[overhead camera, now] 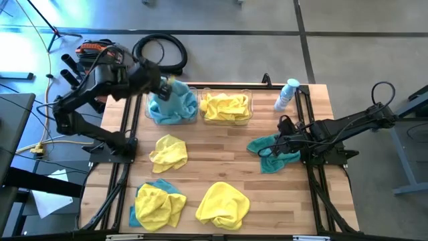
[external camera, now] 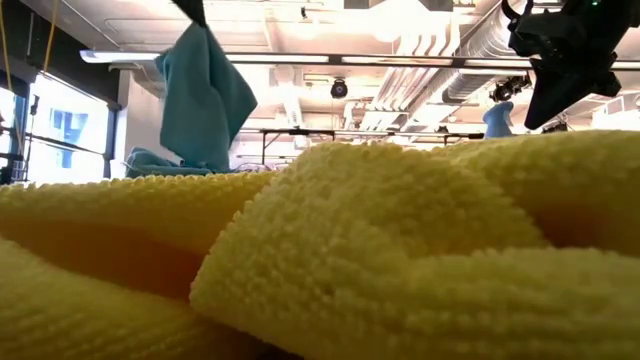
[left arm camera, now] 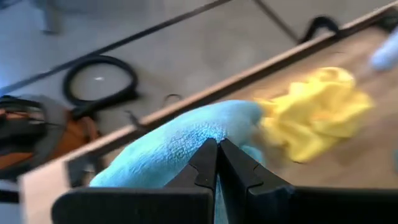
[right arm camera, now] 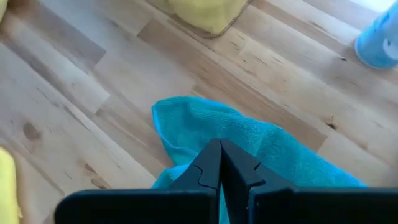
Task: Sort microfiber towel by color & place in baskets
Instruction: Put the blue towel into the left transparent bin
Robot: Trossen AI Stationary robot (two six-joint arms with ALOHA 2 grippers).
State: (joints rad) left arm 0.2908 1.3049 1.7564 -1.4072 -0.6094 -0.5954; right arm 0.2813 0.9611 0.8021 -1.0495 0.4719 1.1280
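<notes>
Upper left of centre, high view: left gripper point(overhead camera: 168, 86) is over the left basket point(overhead camera: 172, 108), clenched on a blue towel point(overhead camera: 172, 104) that hangs down into it.
Blue towel, low view: it hangs as a long drape from the frame's top edge, long axis vertical, lower end pointing down.
Left wrist view: fingers point(left arm camera: 205, 163) are pressed together with blue cloth point(left arm camera: 180, 140) between them.
Right basket point(overhead camera: 227, 107): just beside the left one, upper centre, filled with yellow towels point(overhead camera: 226, 106).
Right gripper point(overhead camera: 279, 142): right of centre, low over the table point(overhead camera: 221, 157), fingers closed and empty above a teal towel point(overhead camera: 271, 152) that lies crumpled on the wood.
Lower half of the table: a yellow towel point(overhead camera: 168, 152), a yellow towel over a blue one point(overhead camera: 159, 204), and another yellow towel point(overhead camera: 223, 203).
Spray bottle point(overhead camera: 286, 94): upper right.
</notes>
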